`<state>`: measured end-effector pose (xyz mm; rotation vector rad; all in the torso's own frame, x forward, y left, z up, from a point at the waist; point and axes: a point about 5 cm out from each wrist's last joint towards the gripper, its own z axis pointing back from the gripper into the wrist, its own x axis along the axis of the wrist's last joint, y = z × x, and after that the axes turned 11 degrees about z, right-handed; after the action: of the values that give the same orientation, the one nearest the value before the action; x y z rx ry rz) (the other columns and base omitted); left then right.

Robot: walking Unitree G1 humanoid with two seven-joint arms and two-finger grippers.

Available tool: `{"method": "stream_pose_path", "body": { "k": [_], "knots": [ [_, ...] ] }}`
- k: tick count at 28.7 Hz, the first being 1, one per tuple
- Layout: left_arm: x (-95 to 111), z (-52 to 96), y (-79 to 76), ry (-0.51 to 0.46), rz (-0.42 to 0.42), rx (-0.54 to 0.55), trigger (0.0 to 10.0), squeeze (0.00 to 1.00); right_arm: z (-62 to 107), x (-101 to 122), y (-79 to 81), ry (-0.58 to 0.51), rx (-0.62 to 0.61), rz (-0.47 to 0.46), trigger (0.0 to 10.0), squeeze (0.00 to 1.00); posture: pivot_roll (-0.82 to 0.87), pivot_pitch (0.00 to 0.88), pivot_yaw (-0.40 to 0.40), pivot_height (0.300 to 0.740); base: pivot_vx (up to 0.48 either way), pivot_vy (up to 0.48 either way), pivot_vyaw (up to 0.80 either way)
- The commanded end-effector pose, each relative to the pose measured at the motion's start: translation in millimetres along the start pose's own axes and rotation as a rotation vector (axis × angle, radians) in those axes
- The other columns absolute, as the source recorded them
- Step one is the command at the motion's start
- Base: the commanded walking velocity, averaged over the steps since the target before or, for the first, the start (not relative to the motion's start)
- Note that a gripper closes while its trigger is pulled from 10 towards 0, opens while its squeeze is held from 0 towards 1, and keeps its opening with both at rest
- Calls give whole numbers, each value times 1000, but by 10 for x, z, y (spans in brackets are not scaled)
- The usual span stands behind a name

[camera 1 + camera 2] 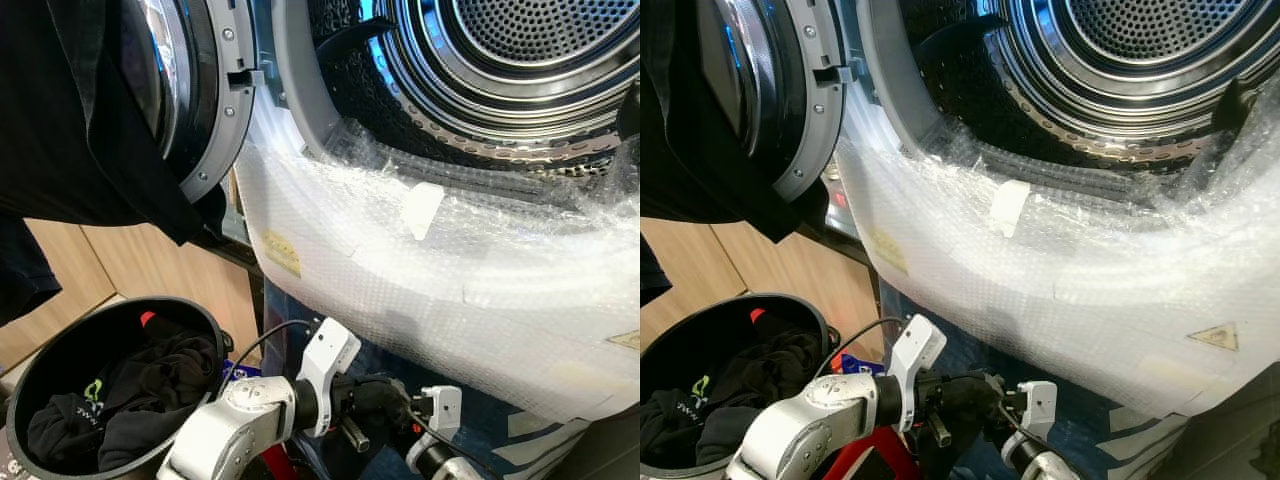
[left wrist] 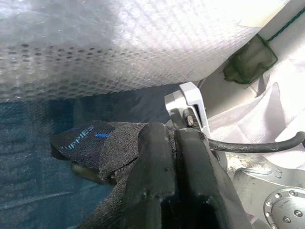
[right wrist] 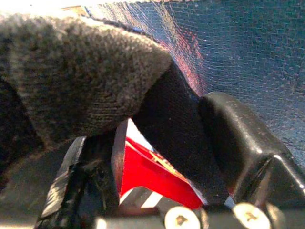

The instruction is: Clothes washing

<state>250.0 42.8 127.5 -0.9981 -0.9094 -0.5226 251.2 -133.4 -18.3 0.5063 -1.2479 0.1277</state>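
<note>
A black sock [image 2: 90,143] with blue lettering is pinched in my left gripper [image 2: 174,136], whose fingers are shut on it low in front of the washing machine [image 1: 520,60]. In the eye views the sock [image 1: 375,400] is a dark lump between the two wrists. My right gripper [image 3: 159,131] meets it from the other side. Its fingers are spread, and a band of the sock [image 3: 71,71] lies against one finger [image 3: 238,138]. The machine's door [image 1: 200,90] stands open and the drum looks empty.
A round black basket [image 1: 120,303] holding dark clothes [image 1: 150,390] sits at lower left. A black garment [image 1: 70,120] hangs over the open door. Bubble wrap [image 1: 450,280] covers the machine's front below the drum opening. Wooden panels [image 1: 130,260] lie behind the basket.
</note>
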Motion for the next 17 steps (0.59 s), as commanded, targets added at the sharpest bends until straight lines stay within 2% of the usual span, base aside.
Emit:
{"method": "stream_pose_path", "body": {
  "k": [1, 17],
  "knots": [
    [35, 33, -25, -15, -3, -4, 0, 0, -32, 44, -7, -13, -9, 6, 0, 0, 170, 4, 11, 740, 0, 0, 0],
    [-31, 60, -43, -7, 12, -1, 0, 0, 0, 70, -65, -48, -21, -36, 0, 0, 171, 0, 8, 740, 0, 0, 0]
  ]
}}
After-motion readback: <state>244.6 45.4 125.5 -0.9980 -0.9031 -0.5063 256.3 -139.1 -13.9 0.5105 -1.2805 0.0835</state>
